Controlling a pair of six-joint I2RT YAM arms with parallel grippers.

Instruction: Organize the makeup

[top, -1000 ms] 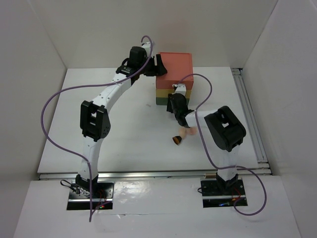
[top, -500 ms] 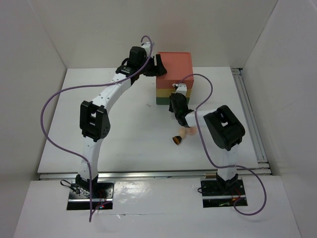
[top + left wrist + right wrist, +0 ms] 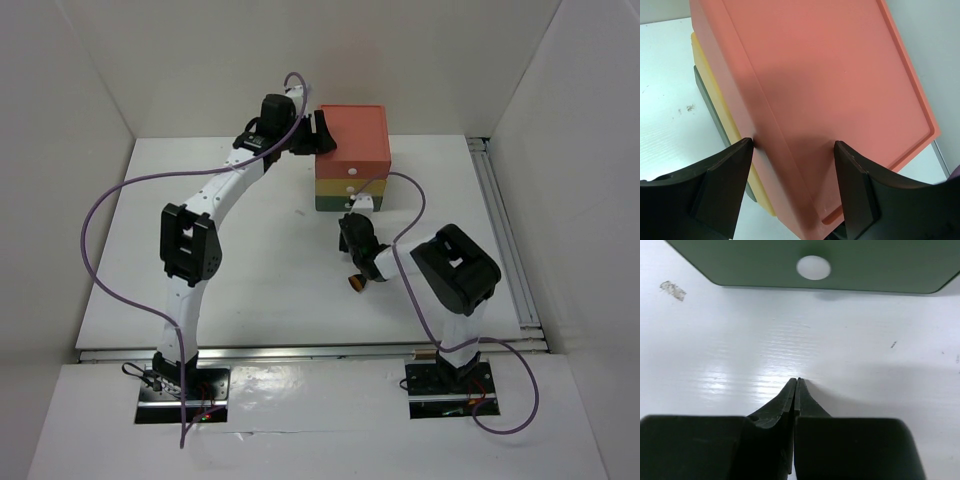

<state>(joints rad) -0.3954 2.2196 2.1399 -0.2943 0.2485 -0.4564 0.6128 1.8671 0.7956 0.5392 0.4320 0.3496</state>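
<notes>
Of the makeup, only a small brown-and-black piece (image 3: 356,283) shows, lying on the table just beside my right arm. The rest is out of view. My right gripper (image 3: 351,220) (image 3: 798,382) is shut with nothing in it. It hovers low over the table a short way in front of the green bottom drawer (image 3: 865,265) and points at its white knob (image 3: 813,267). My left gripper (image 3: 322,135) (image 3: 792,145) stands open astride the top left edge of the coral, yellow and green drawer box (image 3: 355,140) (image 3: 830,75), one finger down its side, the other over its top.
The drawer box stands at the back middle of the white table (image 3: 250,260), with all three drawers closed. White walls enclose the table on three sides. A metal rail (image 3: 505,230) runs along its right edge. Purple cables loop off both arms.
My right gripper has drawn back from the box front toward the near edge and closed its jaws. A peach piece seen earlier by the brown one is now hidden under the arm. The left arm stayed put.
</notes>
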